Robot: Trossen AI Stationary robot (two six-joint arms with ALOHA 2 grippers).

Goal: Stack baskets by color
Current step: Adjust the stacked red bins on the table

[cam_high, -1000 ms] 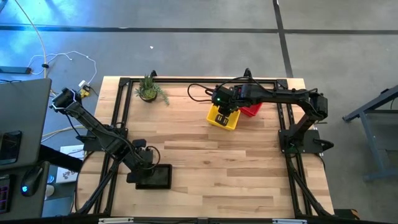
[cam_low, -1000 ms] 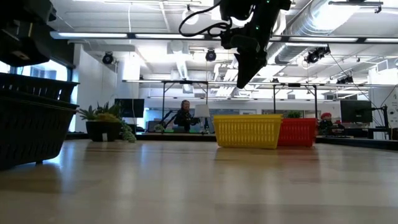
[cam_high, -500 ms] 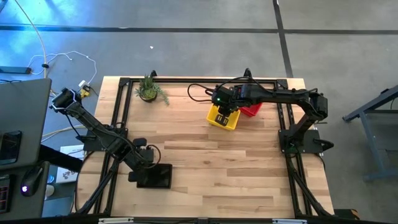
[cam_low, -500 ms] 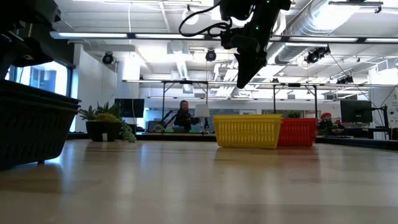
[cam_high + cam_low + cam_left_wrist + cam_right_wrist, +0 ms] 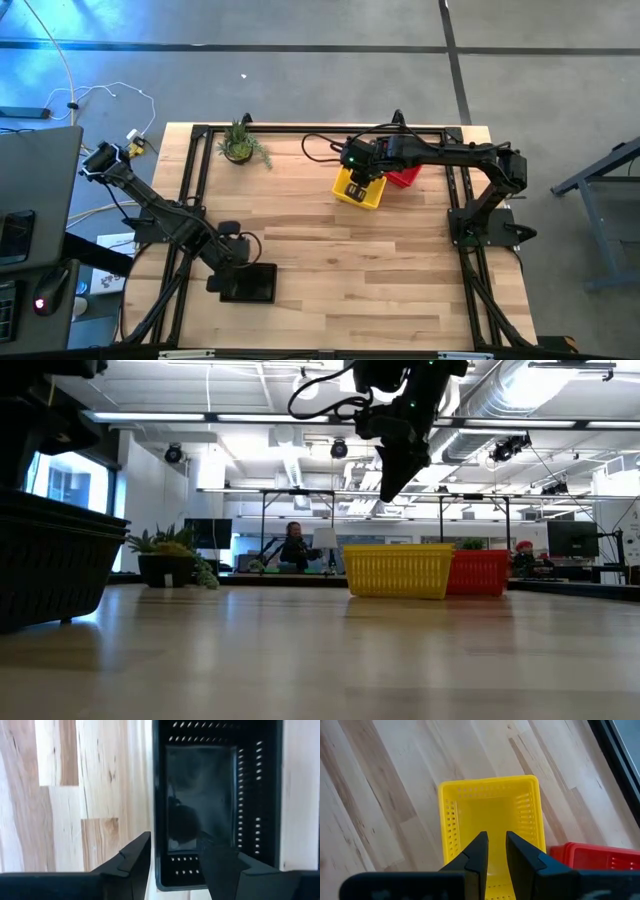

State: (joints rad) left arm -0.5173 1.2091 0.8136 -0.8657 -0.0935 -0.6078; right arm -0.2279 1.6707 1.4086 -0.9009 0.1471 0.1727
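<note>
Our left gripper (image 5: 172, 855) has opened astride the upper black basket's (image 5: 248, 284) wall near the table's front-left corner; we lift straight clear.

2 baskets (image 5: 358, 188) touch far right; 2 nested baskets near left.

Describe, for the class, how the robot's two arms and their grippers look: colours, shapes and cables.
Both arms are black, built of slim jointed segments on dark frame bases. A black cable loops beside the right gripper, whose wrist shows a small green light. Each gripper, like the left gripper, ends in two matte black, wedge-shaped fingers.
</note>
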